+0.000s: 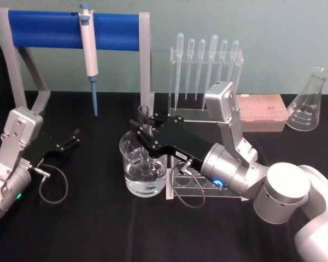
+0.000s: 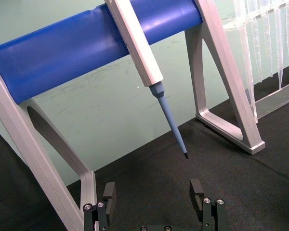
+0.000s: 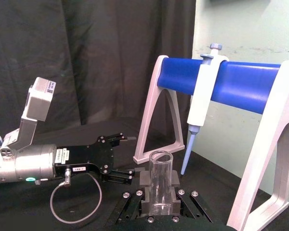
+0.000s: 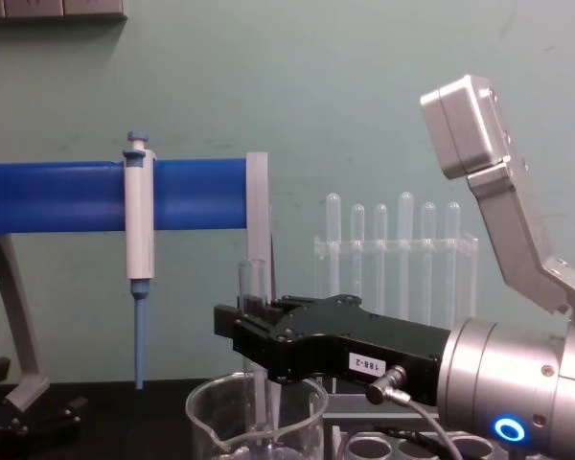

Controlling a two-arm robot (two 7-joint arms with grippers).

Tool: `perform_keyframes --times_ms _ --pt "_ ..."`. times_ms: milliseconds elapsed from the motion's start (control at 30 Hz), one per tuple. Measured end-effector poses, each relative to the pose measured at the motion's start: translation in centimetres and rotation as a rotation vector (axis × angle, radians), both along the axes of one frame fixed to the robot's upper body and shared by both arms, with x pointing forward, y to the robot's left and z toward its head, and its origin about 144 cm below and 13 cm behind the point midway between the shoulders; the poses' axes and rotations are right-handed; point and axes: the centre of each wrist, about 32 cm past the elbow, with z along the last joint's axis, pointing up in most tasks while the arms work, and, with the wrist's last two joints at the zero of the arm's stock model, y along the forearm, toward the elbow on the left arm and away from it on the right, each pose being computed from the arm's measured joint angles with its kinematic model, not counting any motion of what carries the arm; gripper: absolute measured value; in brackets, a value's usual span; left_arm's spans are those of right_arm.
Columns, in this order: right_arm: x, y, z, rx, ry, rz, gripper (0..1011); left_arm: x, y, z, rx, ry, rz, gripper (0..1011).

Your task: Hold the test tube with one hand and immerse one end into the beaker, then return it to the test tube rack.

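While right tool (image 1: 144, 132) clamps test tube (image 1: 144, 121) upright in beaker (image 1: 143, 169), black tabletop (image 1: 87, 224), teal wall (image 4: 364, 86); left tool (image 1: 70, 138) spread wide.

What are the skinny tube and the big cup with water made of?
The test tube looks like clear, shiny glass: you see straight through it. The beaker also looks like glass, see-through with bright glints, though clear plastic is possible. The right gripper holds the tube.

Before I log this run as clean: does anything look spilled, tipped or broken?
Nothing stands out. The right gripper holds the test tube upright, its lower end down inside the beaker, which stands upright holding clear liquid, no puddle around it. The left gripper hovers open above the table, apart.
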Motion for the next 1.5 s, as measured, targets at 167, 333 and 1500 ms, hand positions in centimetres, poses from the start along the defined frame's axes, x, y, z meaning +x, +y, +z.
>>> perform_keyframes --times_ms 167,333,1500 --pt "0.0 0.0 0.0 0.000 0.000 0.000 227 0.0 0.0 0.0 0.000 0.000 0.000 1000" --pt "0.0 0.0 0.0 0.000 0.000 0.000 226 0.0 0.0 0.0 0.000 0.000 0.000 1000" --pt "-0.2 -0.1 1.7 -0.016 -0.043 0.004 226 0.0 0.0 0.0 0.000 0.000 0.000 1000"
